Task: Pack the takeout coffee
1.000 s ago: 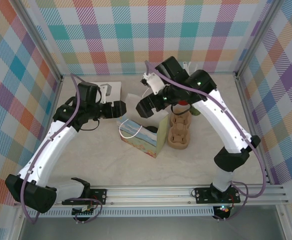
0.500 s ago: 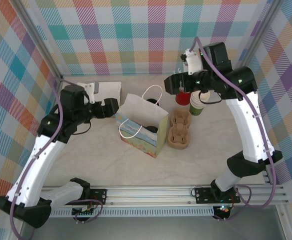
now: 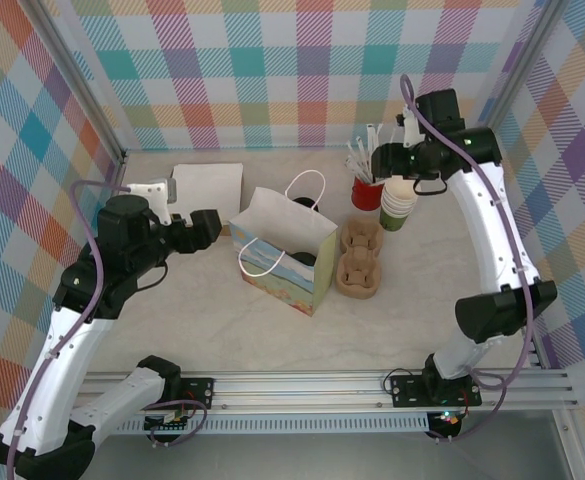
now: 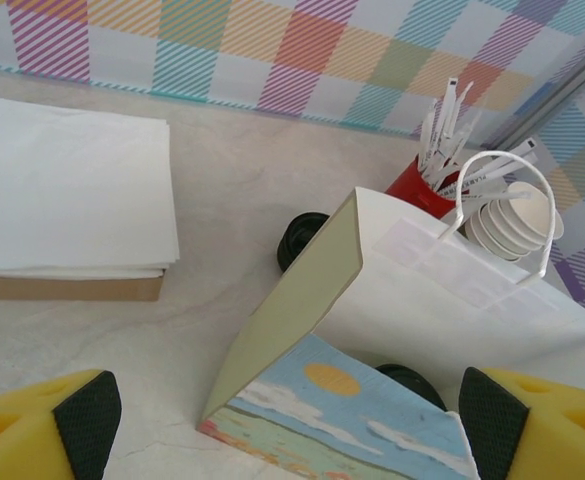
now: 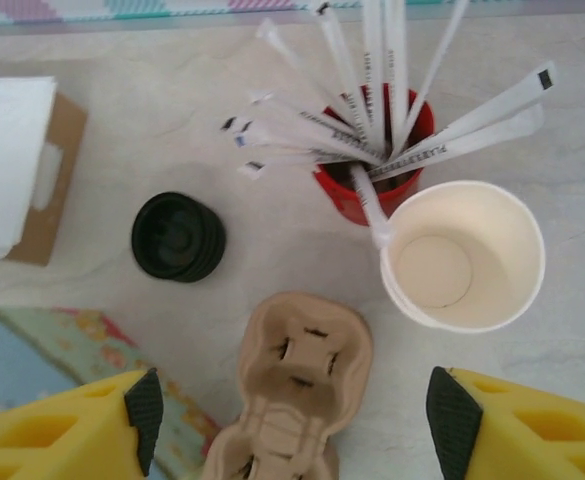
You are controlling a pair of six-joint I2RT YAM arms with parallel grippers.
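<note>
A round black lid (image 4: 412,379) shows inside the white paper bag (image 4: 427,300), low against its wall. It looks like the takeout coffee, its cup body hidden; from above it is a dark spot (image 3: 303,262) in the bag (image 3: 287,250). My left gripper (image 4: 290,425) is open, facing the bag's painted side from the left (image 3: 207,226), with a gap between. My right gripper (image 5: 297,415) is open and empty, high over the back right (image 3: 397,168), looking down on an open olive cup stack (image 5: 462,255).
A red cup of white straws (image 5: 372,170) stands by the cup stack (image 3: 399,205). The brown pulp carrier (image 3: 360,260) lies right of the bag. Spare black lids (image 5: 178,237) sit behind the bag, and a napkin stack (image 3: 209,185) lies at the back left.
My right arm has swung from over the bag to the back right, above the straws and cups, its jaws narrowing slightly. My left gripper has drawn back left from the bag.
</note>
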